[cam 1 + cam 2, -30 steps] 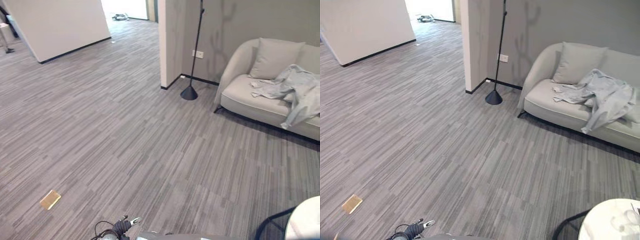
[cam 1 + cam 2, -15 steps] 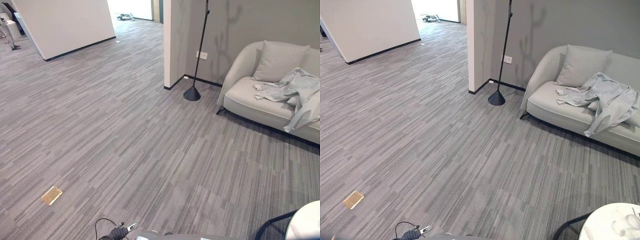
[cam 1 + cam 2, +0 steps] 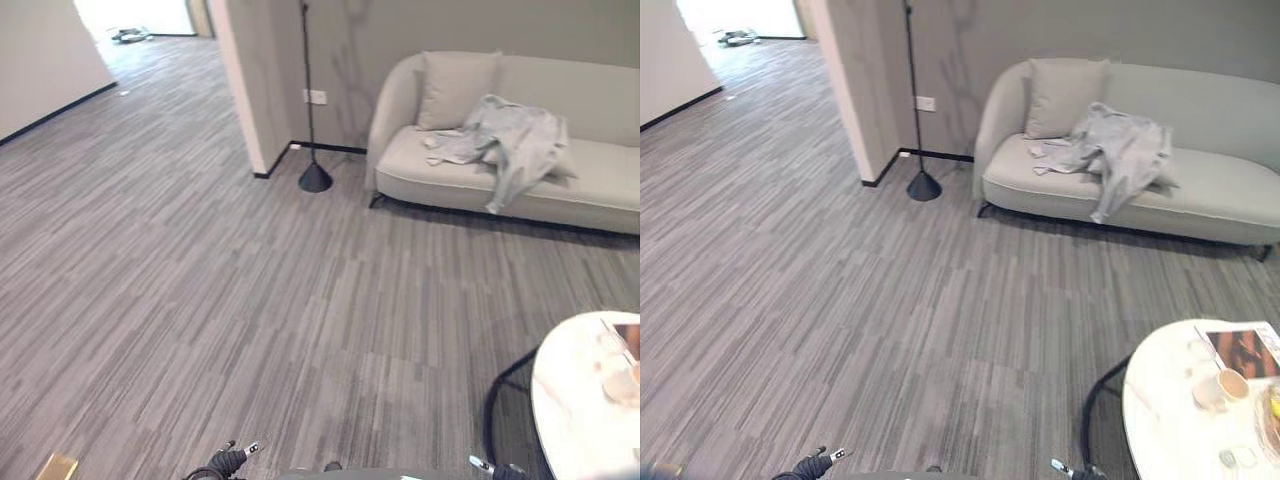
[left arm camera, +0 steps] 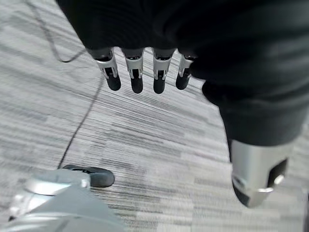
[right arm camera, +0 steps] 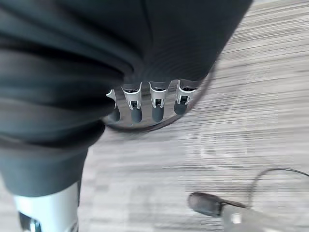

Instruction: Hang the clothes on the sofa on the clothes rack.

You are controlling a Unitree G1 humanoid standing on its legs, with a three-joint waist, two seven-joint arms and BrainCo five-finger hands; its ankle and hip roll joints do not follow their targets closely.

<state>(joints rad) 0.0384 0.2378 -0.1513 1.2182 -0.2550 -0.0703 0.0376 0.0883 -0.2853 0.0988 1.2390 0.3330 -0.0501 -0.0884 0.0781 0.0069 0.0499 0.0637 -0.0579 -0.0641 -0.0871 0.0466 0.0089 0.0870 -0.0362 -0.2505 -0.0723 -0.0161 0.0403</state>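
A pale grey garment (image 3: 508,140) lies crumpled on the seat of the light sofa (image 3: 600,182), with one part hanging over the front edge. The clothes rack is a thin black pole (image 3: 307,90) on a cone base (image 3: 314,179), standing left of the sofa by the wall corner. My left hand (image 4: 136,72) hangs over the carpet with straight fingers and holds nothing. My right hand (image 5: 157,104) also hangs with straight fingers, nothing in it. Both hands are far from the sofa.
A round white table (image 3: 1155,420) with a cup (image 3: 1212,389) and a magazine (image 3: 1243,350) stands at the lower right. A cushion (image 3: 455,90) leans on the sofa back. A wall corner (image 3: 245,90) juts out left of the rack. Striped grey carpet stretches between me and the sofa.
The camera has swung to the right: the sofa, garment and rack sit further left in the picture and more of the round table shows. The things themselves have not moved.
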